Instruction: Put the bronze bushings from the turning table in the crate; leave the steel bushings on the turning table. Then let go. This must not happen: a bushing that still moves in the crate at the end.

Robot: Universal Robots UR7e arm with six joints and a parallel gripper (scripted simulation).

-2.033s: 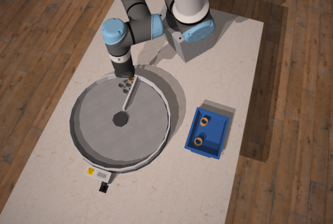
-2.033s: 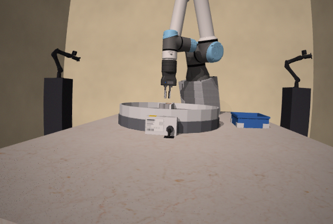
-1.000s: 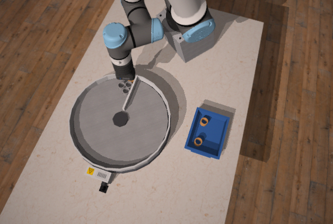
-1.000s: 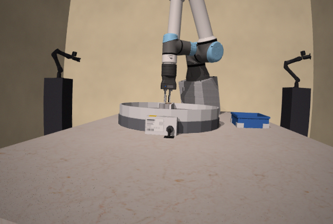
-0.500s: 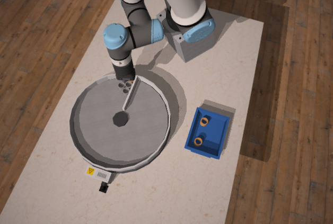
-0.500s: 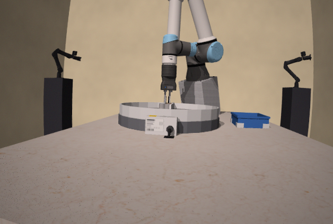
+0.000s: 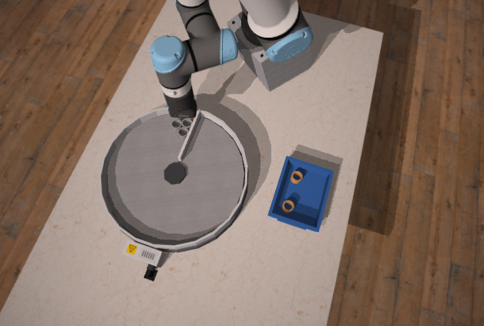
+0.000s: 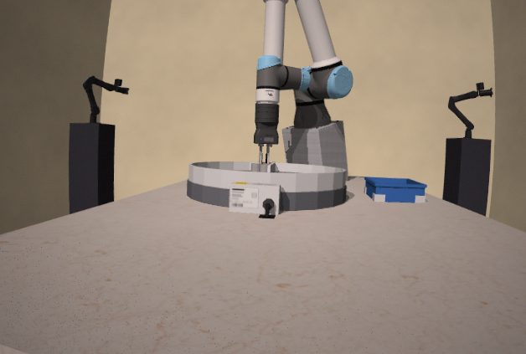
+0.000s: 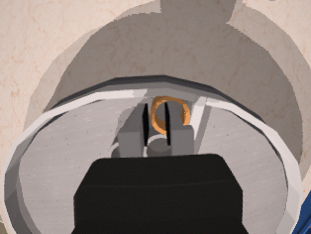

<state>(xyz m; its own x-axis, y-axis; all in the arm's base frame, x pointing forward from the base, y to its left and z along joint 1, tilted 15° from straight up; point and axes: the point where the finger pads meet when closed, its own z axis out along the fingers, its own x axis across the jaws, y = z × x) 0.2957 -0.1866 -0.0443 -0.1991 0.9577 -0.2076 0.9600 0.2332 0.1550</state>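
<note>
The grey turning table (image 7: 173, 181) holds a small cluster of steel bushings (image 7: 179, 126) at its far rim, beside a radial divider bar (image 7: 190, 136). A bronze bushing lies there too, mostly hidden under my gripper in the top view. My gripper (image 9: 156, 115) (image 8: 264, 156) is down inside the rim, fingers a little apart and straddling the bronze ring's wall: one finger is in its hole, the other outside. They are not clamped on it. The blue crate (image 7: 301, 193) holds two bronze bushings (image 7: 297, 176) (image 7: 288, 206).
The table's raised rim and the divider bar stand close to my fingers. A dark hub (image 7: 175, 173) sits at the table's centre. The robot's base block (image 7: 273, 59) stands behind the table. The crate also shows at the right in the exterior view (image 8: 395, 188).
</note>
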